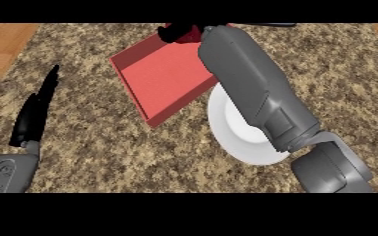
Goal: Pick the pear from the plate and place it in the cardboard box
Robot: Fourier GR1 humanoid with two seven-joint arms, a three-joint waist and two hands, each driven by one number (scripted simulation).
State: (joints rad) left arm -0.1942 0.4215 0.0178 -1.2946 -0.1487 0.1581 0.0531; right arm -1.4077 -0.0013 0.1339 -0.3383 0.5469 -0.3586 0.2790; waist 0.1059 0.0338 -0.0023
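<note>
Here, right robot hand (pixel 176 32) over red box (pixel 166 77); no writing.

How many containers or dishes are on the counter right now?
2. A red box lies upper centre, and a white plate sits against its lower right side, partly covered by the right forearm. The arm may hide something more.

On the speckled counter (pixel 88 145): one white plate (pixel 236 135), one red box (pixel 166 77) (open-topped, square), two grey forearms, two black hands, namely a left hand (pixel 33 112) at the left edge and a right hand (pixel 177 31) over the box's far corner. One pear countable.
</note>
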